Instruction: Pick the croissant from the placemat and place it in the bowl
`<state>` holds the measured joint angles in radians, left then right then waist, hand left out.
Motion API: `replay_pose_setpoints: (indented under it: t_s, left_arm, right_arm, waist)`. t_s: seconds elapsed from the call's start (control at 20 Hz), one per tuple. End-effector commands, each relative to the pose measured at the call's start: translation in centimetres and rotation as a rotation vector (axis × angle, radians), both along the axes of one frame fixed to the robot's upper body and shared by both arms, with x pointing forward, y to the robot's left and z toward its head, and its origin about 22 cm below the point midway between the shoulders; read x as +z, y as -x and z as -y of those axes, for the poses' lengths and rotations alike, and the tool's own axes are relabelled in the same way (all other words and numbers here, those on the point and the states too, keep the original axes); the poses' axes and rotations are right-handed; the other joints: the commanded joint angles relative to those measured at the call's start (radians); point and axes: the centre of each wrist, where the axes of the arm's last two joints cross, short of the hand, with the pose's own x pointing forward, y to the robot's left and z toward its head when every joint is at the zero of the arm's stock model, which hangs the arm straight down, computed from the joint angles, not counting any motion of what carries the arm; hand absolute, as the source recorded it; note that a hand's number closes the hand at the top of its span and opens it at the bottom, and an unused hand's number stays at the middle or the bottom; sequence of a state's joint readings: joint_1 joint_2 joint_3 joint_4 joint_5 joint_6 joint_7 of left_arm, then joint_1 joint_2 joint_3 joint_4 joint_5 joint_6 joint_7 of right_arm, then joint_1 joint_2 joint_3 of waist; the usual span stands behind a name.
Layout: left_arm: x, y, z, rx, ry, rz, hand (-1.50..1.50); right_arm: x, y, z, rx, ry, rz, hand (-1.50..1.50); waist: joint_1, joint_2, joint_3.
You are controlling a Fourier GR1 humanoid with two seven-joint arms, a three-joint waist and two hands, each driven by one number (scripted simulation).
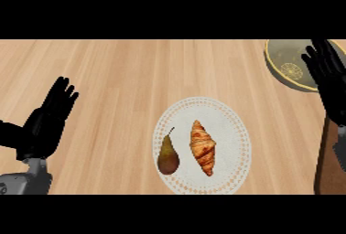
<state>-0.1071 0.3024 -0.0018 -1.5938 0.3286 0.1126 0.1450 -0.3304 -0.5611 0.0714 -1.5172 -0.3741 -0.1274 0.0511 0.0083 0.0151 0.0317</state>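
So far, untouched: croissant (202, 147) lying lengthwise in the middle of the placemat (233, 119), centre of the frame, nothing gripping it
Placemat: white, round, lace-edged — serving as the starting spot, hence both foods gathered on it
Pear (167, 158): brownish, stem pointing up-frame, just left of the croissant, near but apparently not touching; a distractor, best left alone
Bowl (276, 64): yellow-rimmed, upper right corner of the frame, partly cut off by the edge and partly hidden behind the right hand; well apart from the placemat
Right hand (329, 77): at the right edge, over the bowl's right side, fingers straight and slightly apart, holding nothing — probably the working hand, being on the bowl's side
Left hand (51, 114): left of the frame, open, fingers up and lightly spread, empty; resting, kept clear of the placemat
Step judged: pick not yet begun; croissant on the placemat, bowl waiting
Next move, as a guess: right hand down-frame and leftward to the croissant, closing across its width while staying off the pear
Risk: pear nudged, given the narrow gap
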Motion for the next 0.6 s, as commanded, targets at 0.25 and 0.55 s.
replay_pose_setpoints:
  t_s: [0.25,0.55]
  left_arm:
    - [5.1,-2.0,0.0,-0.016,-0.346,0.210,0.00]
    - [3.0,-2.6,2.1,0.051,-0.359,0.130,0.00]
  right_arm:
    - [-1.2,-1.4,-9.0,0.777,0.051,-0.194,1.50]
    - [-4.4,-4.8,-4.8,0.719,0.153,-0.029,-1.50]
  waist:
    - [0.132,0.017,-0.023]
    - [0.026,0.000,-0.029]
